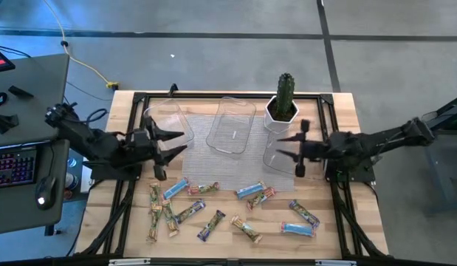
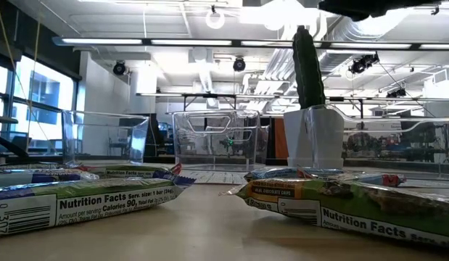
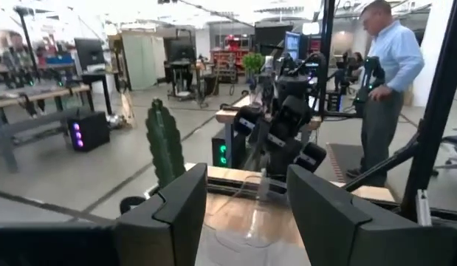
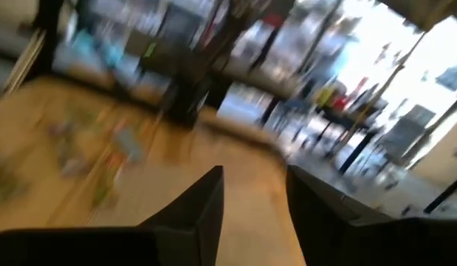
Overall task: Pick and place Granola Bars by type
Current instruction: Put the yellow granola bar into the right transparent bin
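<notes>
Several granola bars point(image 1: 235, 210) lie flat and scattered on the near half of the wooden table, in light blue point(image 1: 250, 191), purple point(image 1: 211, 225), green-tan and red-tan wrappers. Two of them fill the foreground of the low view point(image 2: 86, 192) point(image 2: 340, 199). My left gripper point(image 1: 180, 143) point(image 3: 246, 214) is open and hangs above the table beside the left clear tray point(image 1: 165, 122), touching nothing. My right gripper point(image 1: 281, 146) point(image 4: 254, 199) is open too and hovers over the right clear tray point(image 1: 276, 159). Both stand farther back than the bars.
Three clear trays stand along the far half, the middle one point(image 1: 232, 125) on a grey mesh mat point(image 1: 213, 174). A cactus in a white pot point(image 1: 283, 103) stands at the far right. A desk with keyboard point(image 1: 14, 166) is left of the table. A person point(image 3: 387, 81) stands beyond.
</notes>
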Motion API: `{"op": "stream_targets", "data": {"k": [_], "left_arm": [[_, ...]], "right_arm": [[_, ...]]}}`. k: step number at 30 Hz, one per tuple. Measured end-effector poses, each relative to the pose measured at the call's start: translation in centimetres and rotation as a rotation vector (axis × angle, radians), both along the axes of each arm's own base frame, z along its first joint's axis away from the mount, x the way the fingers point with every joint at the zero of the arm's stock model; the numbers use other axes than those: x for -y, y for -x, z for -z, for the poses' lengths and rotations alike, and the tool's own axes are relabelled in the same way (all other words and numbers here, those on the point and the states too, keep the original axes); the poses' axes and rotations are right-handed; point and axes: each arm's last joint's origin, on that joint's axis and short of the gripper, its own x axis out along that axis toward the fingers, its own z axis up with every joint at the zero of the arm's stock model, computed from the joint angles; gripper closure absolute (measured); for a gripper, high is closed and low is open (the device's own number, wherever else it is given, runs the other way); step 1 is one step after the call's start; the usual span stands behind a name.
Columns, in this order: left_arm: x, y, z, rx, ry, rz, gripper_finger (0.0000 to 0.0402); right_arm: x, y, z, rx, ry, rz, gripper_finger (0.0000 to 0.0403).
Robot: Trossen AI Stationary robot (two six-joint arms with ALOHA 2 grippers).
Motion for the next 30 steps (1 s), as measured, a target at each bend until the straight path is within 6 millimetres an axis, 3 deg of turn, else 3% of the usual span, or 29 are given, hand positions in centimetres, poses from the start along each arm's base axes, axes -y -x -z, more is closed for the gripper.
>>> {"op": "stream_targets", "data": {"k": [7, 13, 20, 26, 30], "left_arm": [[0.8, -1.3, 0.3, -0.014, 0.038, 0.009, 0.0220], [1.1, -1.7, 0.6, -0.024, 0.043, 0.010, 0.0220], [1.2, -1.8, 0.7, -0.025, 0.043, 0.011, 0.0220], [1.2, -1.8, 0.7, -0.024, 0.044, 0.042, 0.0220], [1.3, -1.8, 0.7, -0.025, 0.045, 0.062, 0.0220]], "right_arm": [[-3.1, -3.6, 0.8, -0.246, -0.080, -0.103, 0.0239], [-5.6, -6.9, 5.5, -0.415, -0.264, -0.094, 0.0238], [-7.3, -10.3, 10.9, -0.642, -0.251, -0.101, 0.0238], [-7.9, -13.1, 11.8, -0.799, -0.150, -0.065, 0.0238], [-7.8, -14.8, 12.5, -0.937, -0.173, -0.020, 0.0238]]}}
